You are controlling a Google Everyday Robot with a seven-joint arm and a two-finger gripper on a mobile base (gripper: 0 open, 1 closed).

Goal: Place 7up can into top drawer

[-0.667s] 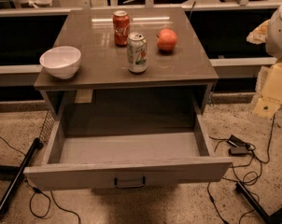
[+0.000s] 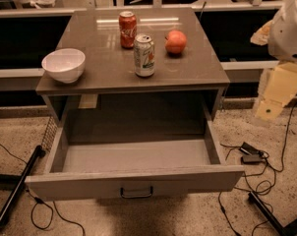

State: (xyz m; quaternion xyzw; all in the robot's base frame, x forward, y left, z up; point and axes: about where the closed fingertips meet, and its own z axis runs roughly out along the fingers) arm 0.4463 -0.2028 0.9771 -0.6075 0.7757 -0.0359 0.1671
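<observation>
The 7up can [image 2: 144,55], pale silver with green and red markings, stands upright near the middle of the grey table top [image 2: 109,70]. The top drawer [image 2: 133,182] is pulled wide open below the table; its inside shows nothing in it, and a small dark handle sits at the middle of its front panel. My gripper [image 2: 269,108] hangs at the right edge of the view, off the table's right side, well above the drawer opening and well apart from the can. It holds nothing that I can see.
A red cola can [image 2: 127,29] stands behind the 7up can. A red apple [image 2: 176,42] lies to the right and a white bowl [image 2: 64,65] to the left on the table. Cables and a power brick [image 2: 252,154] lie on the floor at the right, and a black pole [image 2: 18,186] at the left.
</observation>
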